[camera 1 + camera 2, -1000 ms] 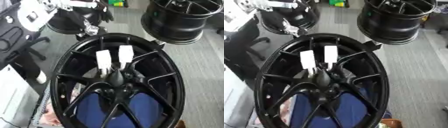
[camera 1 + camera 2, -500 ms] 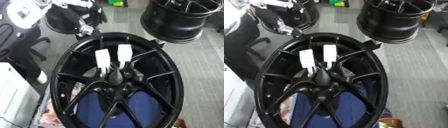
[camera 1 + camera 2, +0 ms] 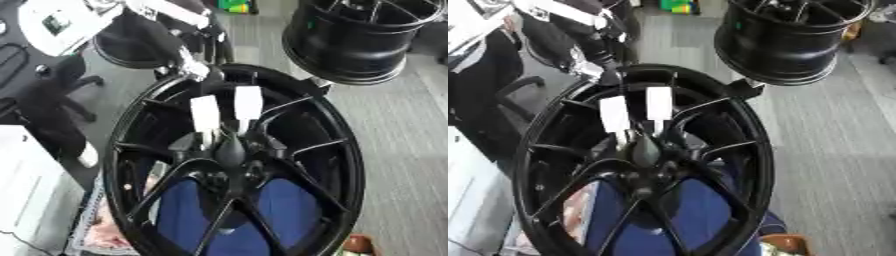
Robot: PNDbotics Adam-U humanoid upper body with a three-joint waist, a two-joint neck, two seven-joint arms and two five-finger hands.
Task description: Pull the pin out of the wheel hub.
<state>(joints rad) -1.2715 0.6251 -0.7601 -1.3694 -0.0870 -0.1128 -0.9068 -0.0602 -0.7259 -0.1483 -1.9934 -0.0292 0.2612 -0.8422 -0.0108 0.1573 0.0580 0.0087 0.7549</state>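
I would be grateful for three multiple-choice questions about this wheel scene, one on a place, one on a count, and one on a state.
1. Where does the second black wheel lie relative to the large wheel?
A. Beyond it, toward the upper right
B. Inside its hub
C. Under the blue cloth

2. How many white tags stand above the hub?
A. One
B. Two
C. Four

3. What is the left robot hand doing?
A. Resting flat on the grey floor
B. Reaching in at the large wheel's upper rim
C. Lifting the second wheel

Answers: 1 A, the second wheel sits past the big rim at upper right. 2 B, two white tags stand side by side. 3 B, the arm comes from upper left and ends at the rim; its fingers are not clear.
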